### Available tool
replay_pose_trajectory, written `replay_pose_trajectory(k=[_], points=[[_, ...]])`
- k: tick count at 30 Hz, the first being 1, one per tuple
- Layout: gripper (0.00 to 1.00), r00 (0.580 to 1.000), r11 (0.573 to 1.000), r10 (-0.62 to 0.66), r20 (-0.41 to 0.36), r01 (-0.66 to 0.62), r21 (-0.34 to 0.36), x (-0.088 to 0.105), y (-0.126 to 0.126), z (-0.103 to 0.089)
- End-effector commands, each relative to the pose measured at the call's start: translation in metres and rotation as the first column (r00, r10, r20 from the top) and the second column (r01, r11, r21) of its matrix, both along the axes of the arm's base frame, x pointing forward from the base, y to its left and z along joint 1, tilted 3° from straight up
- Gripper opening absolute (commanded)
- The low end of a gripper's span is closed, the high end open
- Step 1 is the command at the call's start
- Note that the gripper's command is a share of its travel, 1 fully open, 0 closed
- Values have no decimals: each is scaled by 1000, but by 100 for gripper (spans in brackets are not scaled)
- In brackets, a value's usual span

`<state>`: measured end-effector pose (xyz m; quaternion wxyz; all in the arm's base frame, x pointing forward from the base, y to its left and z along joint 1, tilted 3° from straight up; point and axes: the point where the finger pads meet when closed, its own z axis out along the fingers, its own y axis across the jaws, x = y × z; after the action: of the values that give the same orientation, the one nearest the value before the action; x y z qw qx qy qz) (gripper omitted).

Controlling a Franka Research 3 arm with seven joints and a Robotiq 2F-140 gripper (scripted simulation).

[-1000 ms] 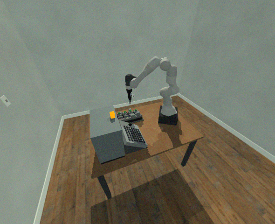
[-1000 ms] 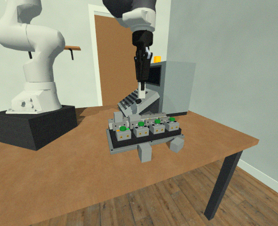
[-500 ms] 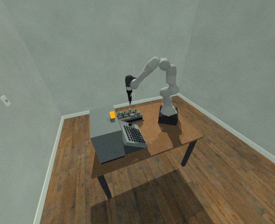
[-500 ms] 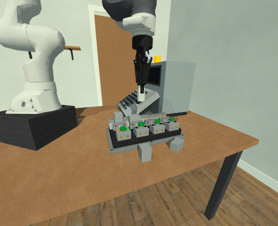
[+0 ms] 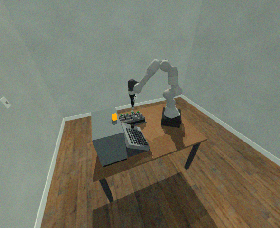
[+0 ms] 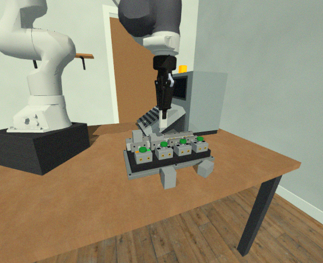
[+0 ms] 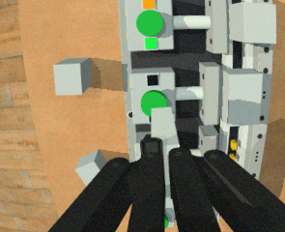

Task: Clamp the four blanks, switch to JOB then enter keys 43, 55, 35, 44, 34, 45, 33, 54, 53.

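Note:
My gripper [image 5: 133, 106] [image 6: 163, 123] [image 7: 161, 123] is shut on a thin grey part. It hangs point-down just above the vise fixture [image 6: 144, 168], beside the second station's green valve knob [image 7: 154, 101] [image 6: 163, 143]. The first station's knob [image 7: 149, 22] [image 6: 142, 149] has its amber lens [image 7: 149, 4] and green lens [image 7: 152, 43] lit, with a grey blank [image 7: 252, 21] on its rails. The second station also bears a blank [image 7: 241, 97], and its lens [image 7: 153, 79] is dark. Two more blanks [image 6: 167, 177] [image 6: 205, 169] lie loose on the table, also in the wrist view [image 7: 71, 76] [image 7: 91, 166].
The grey cabinet [image 5: 106, 137] [image 6: 205, 98] stands behind the fixture with its amber top lamp [image 5: 114, 116] [image 6: 182, 68] lit. The sloped keypad [image 5: 135, 136] [image 6: 151, 114] sits in front of it. The robot's base [image 5: 171, 120] [image 6: 40, 147] stands to one side.

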<state>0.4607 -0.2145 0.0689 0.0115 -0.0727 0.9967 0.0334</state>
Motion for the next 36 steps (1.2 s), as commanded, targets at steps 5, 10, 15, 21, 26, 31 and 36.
replay_pose_trajectory(k=[5,10,15,21,26,31,36], points=[[0,999,999,-38,7,38,-14,5,-3,-19],[0,999,999,-38,7,38,-14,6,-2,-35],[0,999,999,-38,7,38,-14,6,-1,-48],[0,999,999,-38,7,38,-14,6,-1,-56],[0,999,999,-38,7,38,-14,7,-1,-60],[0,999,999,-38,7,38,-14,7,-1,-61],[0,999,999,-38,7,38,-14,7,-1,-61]])
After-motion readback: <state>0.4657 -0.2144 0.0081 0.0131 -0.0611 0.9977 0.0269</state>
